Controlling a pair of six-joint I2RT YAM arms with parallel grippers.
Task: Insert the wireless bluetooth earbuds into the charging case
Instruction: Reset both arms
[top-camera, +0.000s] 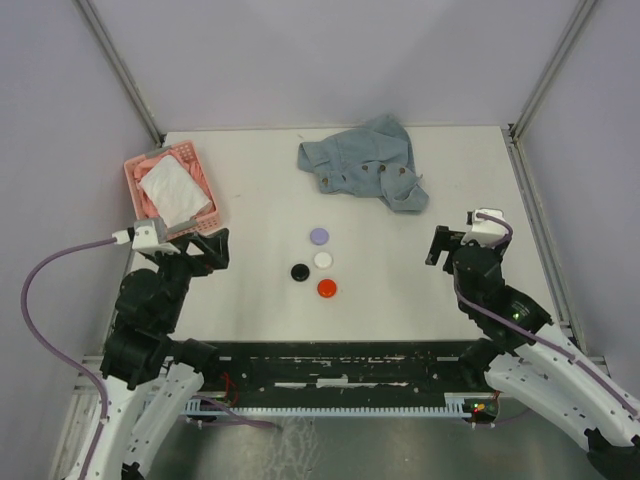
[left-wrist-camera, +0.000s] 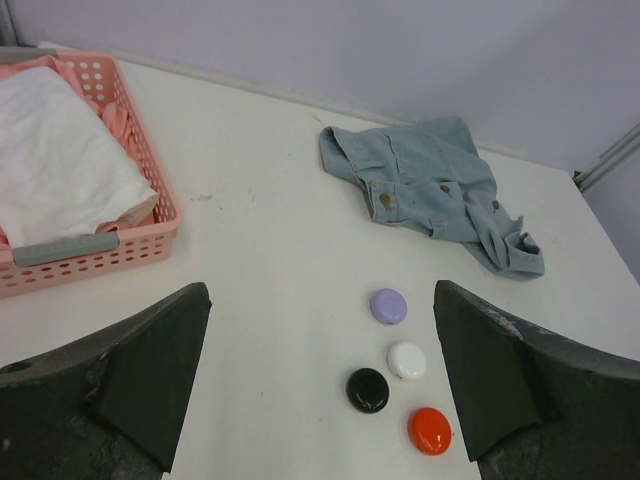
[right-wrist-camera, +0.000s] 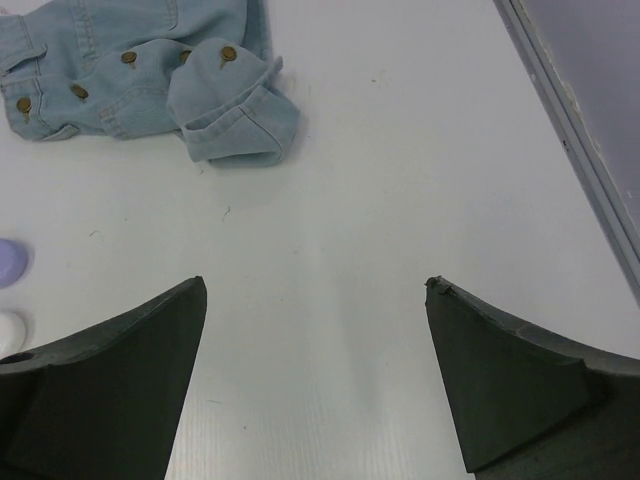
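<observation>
Four small round closed cases lie grouped at the table's middle: lilac (top-camera: 319, 236), white (top-camera: 323, 259), black (top-camera: 300, 271) and red (top-camera: 327, 288). The left wrist view shows them too: lilac (left-wrist-camera: 388, 306), white (left-wrist-camera: 407, 360), black (left-wrist-camera: 367, 389), red (left-wrist-camera: 430, 430). No earbuds show in any view. My left gripper (top-camera: 207, 250) (left-wrist-camera: 321, 290) is open and empty, left of the cases and apart from them. My right gripper (top-camera: 437, 247) (right-wrist-camera: 315, 282) is open and empty over bare table, right of the cases. The lilac case (right-wrist-camera: 8, 262) and white case (right-wrist-camera: 8, 328) show at the right wrist view's left edge.
A pink basket (top-camera: 134, 168) (left-wrist-camera: 150, 175) holding white cloth (top-camera: 172, 191) stands at the left, just behind my left gripper. A crumpled denim garment (top-camera: 365, 165) (left-wrist-camera: 430, 180) (right-wrist-camera: 150, 70) lies at the back middle. Metal frame posts stand at the table's back corners.
</observation>
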